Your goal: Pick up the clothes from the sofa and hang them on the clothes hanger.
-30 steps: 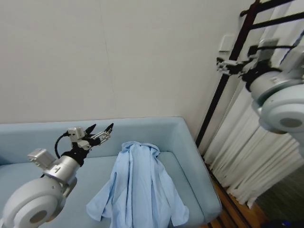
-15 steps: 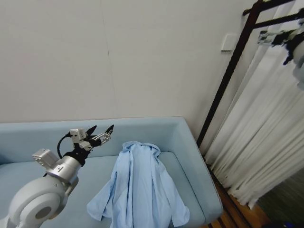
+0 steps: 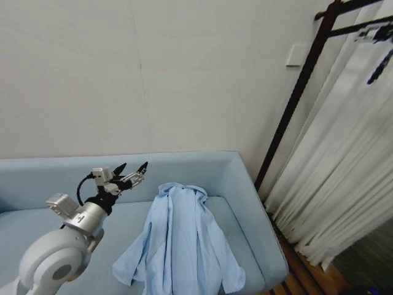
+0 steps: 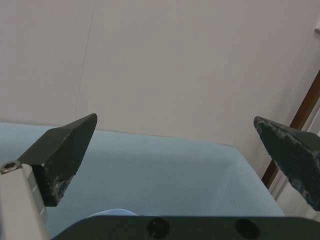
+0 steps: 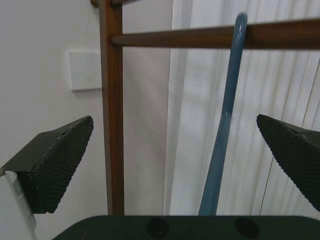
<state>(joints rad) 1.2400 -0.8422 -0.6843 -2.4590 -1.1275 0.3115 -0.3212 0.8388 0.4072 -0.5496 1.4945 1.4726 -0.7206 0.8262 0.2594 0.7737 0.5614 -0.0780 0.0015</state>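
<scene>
A light blue shirt (image 3: pixel 181 239) lies spread over the seat of the pale blue sofa (image 3: pixel 245 184), collar toward the backrest. My left gripper (image 3: pixel 132 174) hovers open just left of the collar, above the seat; the left wrist view has its fingers (image 4: pixel 65 150) wide apart facing the backrest, with a bit of shirt (image 4: pixel 112 212) below. My right gripper (image 3: pixel 376 34) is high at the top right by the dark wooden rack (image 3: pixel 295 104). It is open (image 5: pixel 175 119), facing a blue hanger (image 5: pixel 222 130) that hangs from the rack's rail (image 5: pixel 200 37).
White curtains (image 3: pixel 344 184) hang behind the rack, to the right of the sofa. A white wall plate (image 3: pixel 296 54) sits beside the rack's upright post (image 5: pixel 111 110). The sofa arm (image 3: pixel 261 239) ends close to the rack's base, over wooden floor (image 3: pixel 301 270).
My right arm has risen and swung right, from in front of the rack post to the picture's top right corner. The left gripper has barely shifted; the shirt lies as before.
</scene>
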